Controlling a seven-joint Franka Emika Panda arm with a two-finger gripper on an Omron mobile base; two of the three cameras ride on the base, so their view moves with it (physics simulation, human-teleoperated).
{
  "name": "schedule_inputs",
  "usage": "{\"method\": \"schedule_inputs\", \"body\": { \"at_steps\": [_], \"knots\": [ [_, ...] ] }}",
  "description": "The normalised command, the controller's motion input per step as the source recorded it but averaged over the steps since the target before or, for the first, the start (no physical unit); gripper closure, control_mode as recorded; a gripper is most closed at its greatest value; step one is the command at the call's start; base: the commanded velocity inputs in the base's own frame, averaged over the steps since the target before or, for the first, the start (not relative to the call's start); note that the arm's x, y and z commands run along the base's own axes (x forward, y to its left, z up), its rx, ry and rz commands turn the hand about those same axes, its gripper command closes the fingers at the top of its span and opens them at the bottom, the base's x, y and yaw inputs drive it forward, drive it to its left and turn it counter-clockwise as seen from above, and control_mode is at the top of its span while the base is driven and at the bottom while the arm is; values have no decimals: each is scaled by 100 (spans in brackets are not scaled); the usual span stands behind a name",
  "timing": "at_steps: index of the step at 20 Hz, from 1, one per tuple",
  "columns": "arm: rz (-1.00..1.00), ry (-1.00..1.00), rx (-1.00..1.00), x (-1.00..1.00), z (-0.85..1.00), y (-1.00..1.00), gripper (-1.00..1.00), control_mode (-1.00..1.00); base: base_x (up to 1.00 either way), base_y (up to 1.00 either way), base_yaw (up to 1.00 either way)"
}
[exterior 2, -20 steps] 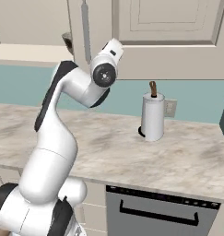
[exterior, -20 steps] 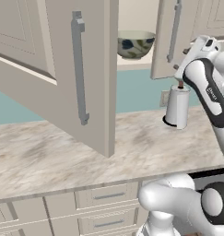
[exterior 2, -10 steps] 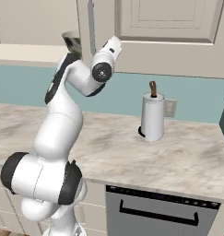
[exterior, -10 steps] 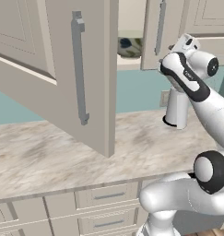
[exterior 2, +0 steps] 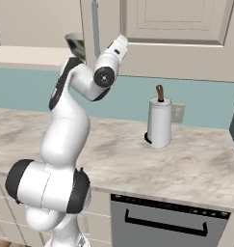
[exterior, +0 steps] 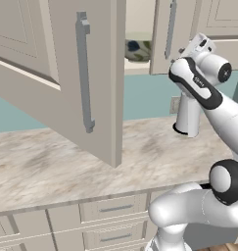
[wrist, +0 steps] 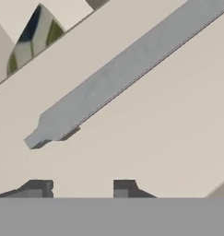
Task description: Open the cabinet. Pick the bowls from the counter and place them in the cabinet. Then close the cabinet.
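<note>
The cabinet's left door [exterior: 66, 73] stands wide open and its right door [exterior: 162, 37] is swung partway across the opening. Between the two doors, a greyish bowl with dark blue marks [exterior: 137, 50] sits on the cabinet shelf, and the same bowl [exterior 2: 76, 44] [wrist: 30, 39] shows past the door's edge. My gripper [wrist: 81, 189] is open and holds nothing. It faces the right door's front just right of the lower end of its grey bar handle [wrist: 118, 78]. From the left, the gripper [exterior: 183, 49] is up against that door. The counter [exterior: 154, 147] runs beneath.
A white paper towel roll on a holder [exterior: 188, 115] [exterior 2: 159, 123] stands on the counter by the wall, under my arm. The open left door juts out over the counter. Drawers [exterior: 110, 208] and a dishwasher front [exterior 2: 166, 219] lie below the counter.
My hand has swung left and up to the right door, which has turned further across the opening, hiding more of the bowl. The fingers have drawn closer together.
</note>
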Motion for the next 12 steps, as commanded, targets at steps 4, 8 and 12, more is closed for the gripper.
{"method": "schedule_inputs", "body": {
  "at_steps": [4,8,12],
  "knots": [
    [0,7,-14,-32,6,0,-100,-100,0,0,0],
    [0,1,-19,-95,20,0,-100,-100,0,0,0],
    [0,1,-22,-100,8,14,-100,-100,0,0,0]
  ]
}}
